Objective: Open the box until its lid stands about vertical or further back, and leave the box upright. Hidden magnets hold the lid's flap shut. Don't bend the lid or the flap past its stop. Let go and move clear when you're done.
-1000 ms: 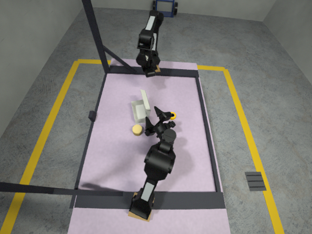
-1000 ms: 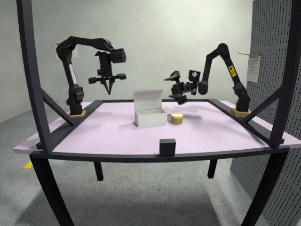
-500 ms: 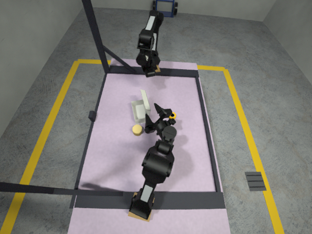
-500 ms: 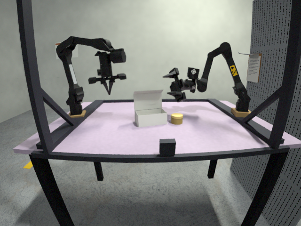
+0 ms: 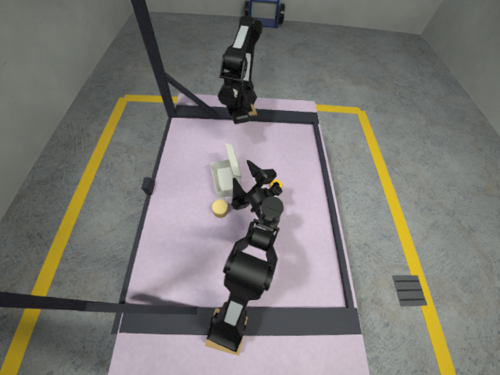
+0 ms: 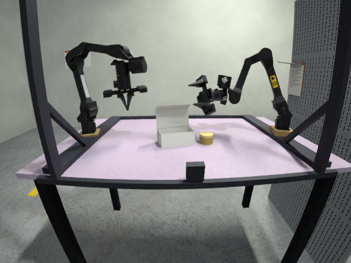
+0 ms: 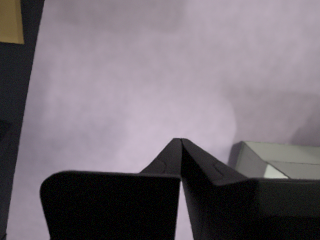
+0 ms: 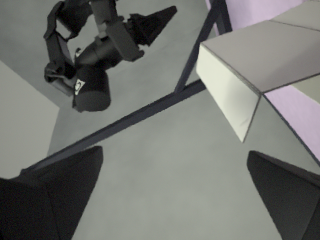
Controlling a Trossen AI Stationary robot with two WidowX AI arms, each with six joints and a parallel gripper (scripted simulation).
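Currently, the box [image 5: 224, 194] [image 6: 177, 138] [image 7: 250, 162] [image 8: 311, 91] rests upright on the table [image 5: 282, 278] [image 6: 127, 158] [image 7: 125, 90] [image 8: 250, 11], lid [image 5: 233, 159] [image 6: 172, 117] [image 8: 265, 57] raised to about vertical. In the top view, the yellow tin [image 5: 219, 208] [image 6: 206, 138] sits at the box's 6 o'clock. The right gripper [image 5: 241, 170] [image 6: 191, 95] [image 8: 176, 155], at 4 o'clock, is spread wide, gripping nothing. The left gripper [image 5: 241, 119] [image 6: 127, 109] [image 7: 179, 145], toward 12 to 1 o'clock, is pressed together, with nothing between its fingers

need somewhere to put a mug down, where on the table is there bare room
Best patch: between the yellow round tin and the right arm's base. Another lies between the white box and the table's front rail. Crowded: beside box and tin, where the right gripper hangs open.
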